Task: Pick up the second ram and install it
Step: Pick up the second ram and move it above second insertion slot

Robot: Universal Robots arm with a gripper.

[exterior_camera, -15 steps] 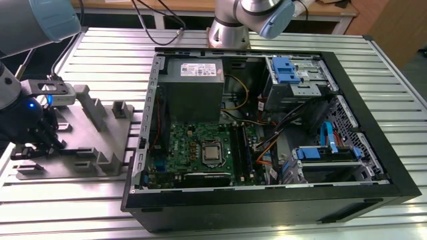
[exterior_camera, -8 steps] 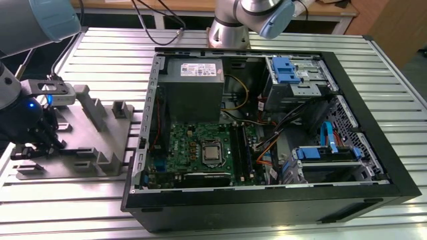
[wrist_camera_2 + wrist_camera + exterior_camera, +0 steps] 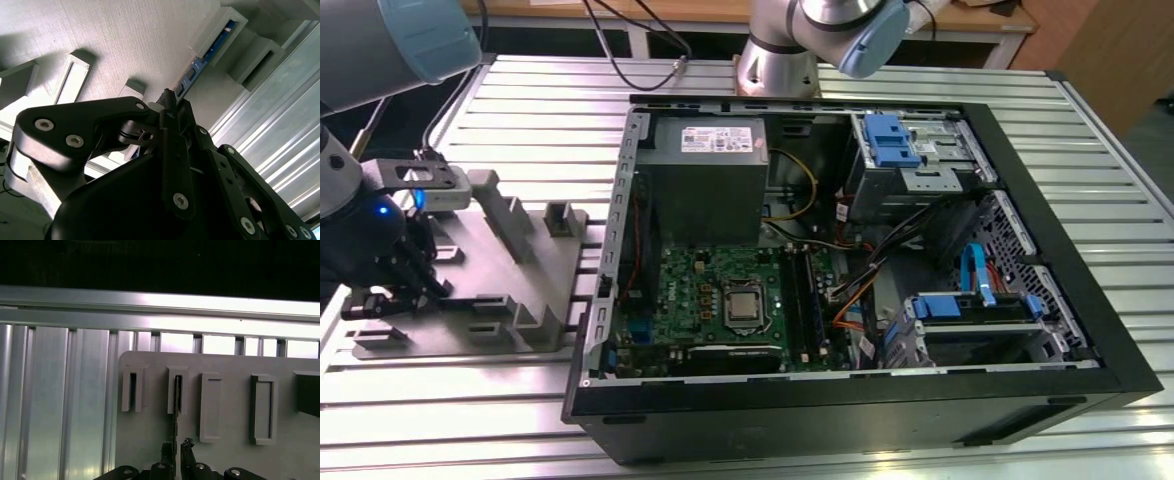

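One thin, dark-and-blue stick, the second ram (image 3: pixel 197 67), stands on edge in a slot of the grey moulded holder tray (image 3: pixel 150 440), straddled by the black gripper (image 3: pixel 176 449), jaws barely parted and seemingly not yet clamped; pick-up judged underway, demanding a square, firm clamp.

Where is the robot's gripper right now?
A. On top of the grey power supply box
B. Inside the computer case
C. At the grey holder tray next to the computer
C: in the exterior view the gripper is down at the grey holder tray, to the exterior view's left of the computer case. In the first wrist view it sits right at the second ram, which stands in a tray slot.
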